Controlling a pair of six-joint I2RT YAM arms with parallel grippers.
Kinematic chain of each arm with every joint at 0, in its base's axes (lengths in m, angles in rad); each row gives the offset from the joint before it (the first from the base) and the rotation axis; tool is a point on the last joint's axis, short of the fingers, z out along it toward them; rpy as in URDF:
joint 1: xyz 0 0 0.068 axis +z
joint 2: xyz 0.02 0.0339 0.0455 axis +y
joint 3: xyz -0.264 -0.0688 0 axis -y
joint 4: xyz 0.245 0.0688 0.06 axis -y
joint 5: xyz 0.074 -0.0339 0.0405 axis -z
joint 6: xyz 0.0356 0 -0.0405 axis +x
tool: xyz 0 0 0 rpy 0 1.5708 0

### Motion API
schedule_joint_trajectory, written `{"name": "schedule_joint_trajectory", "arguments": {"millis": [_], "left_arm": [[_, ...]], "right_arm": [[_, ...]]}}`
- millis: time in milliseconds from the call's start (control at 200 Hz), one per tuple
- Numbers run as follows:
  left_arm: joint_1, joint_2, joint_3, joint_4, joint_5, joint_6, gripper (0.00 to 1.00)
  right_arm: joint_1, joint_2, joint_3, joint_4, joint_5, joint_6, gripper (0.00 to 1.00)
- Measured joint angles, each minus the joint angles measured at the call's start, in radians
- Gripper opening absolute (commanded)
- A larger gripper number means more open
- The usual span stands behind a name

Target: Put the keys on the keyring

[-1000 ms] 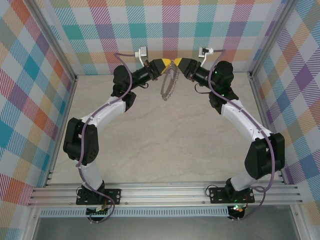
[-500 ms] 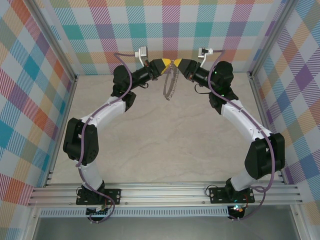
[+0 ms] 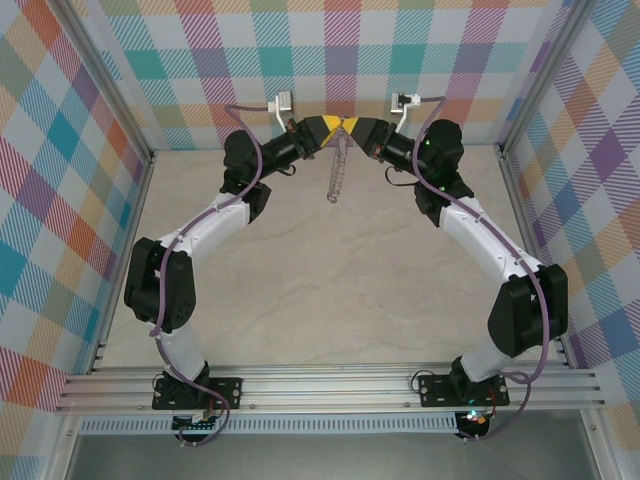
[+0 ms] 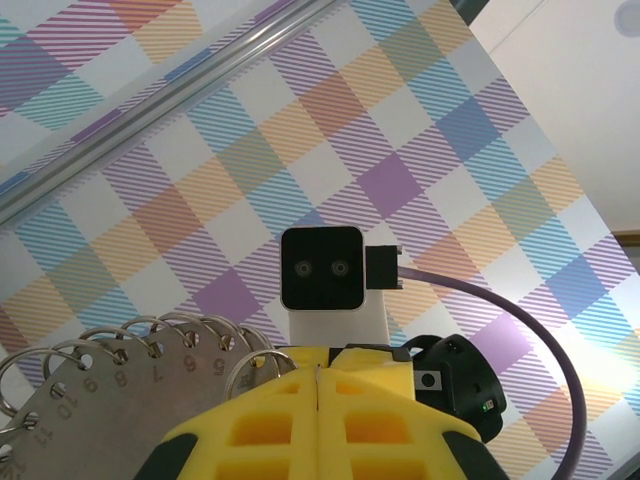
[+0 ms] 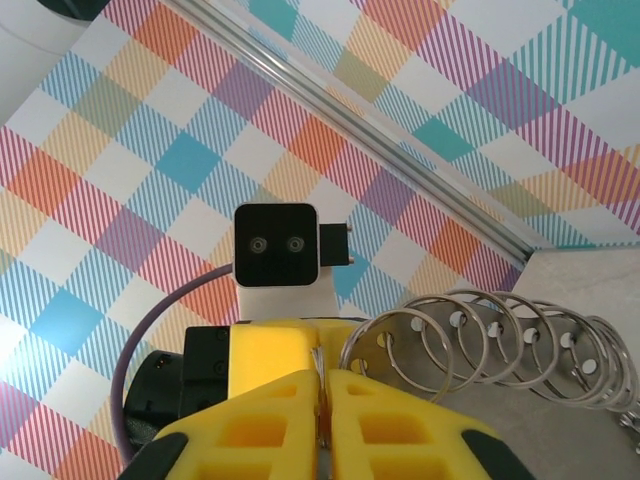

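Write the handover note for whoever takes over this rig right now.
Grippers: the left gripper is shut on the top of the large grey scalloped metal keyring, which hangs above the table. The right gripper is closing, tip to tip with it; its hold is unclear.
Done: ring lifted.
Left: putting the keys on; none are in view.

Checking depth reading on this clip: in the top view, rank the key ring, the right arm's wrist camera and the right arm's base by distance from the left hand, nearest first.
1. The key ring: hangs right at the left hand, far centre.
2. The right arm's wrist camera: just to the right, far end.
3. The right arm's base: near edge, right side.
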Motion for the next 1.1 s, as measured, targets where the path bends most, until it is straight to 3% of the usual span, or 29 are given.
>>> {"name": "schedule_joint_trajectory", "arguments": {"millis": [60,250,430,610,890,1100], "left_arm": [[0.000,0.000,-0.004,0.002,-0.004,0.000,0.00],[0.000,0.000,-0.011,-0.004,-0.007,0.003,0.00],[0.003,-0.026,-0.011,-0.115,0.002,0.097,0.39],[0.024,-0.108,-0.008,-0.335,0.032,0.298,0.54],[0.073,-0.079,0.145,-0.590,0.162,0.478,0.52],[0.074,-0.010,0.221,-0.661,0.216,0.512,0.34]], "right_arm": [[0.000,0.000,0.002,-0.006,0.000,0.001,0.00],[-0.002,0.002,0.007,-0.035,0.000,-0.008,0.00],[-0.031,0.009,0.018,-0.091,-0.041,-0.036,0.00],[-0.101,0.047,0.065,-0.171,-0.165,-0.079,0.00],[-0.143,0.159,0.225,-0.229,-0.390,-0.105,0.00],[-0.143,0.209,0.272,-0.237,-0.469,-0.096,0.00]]}}
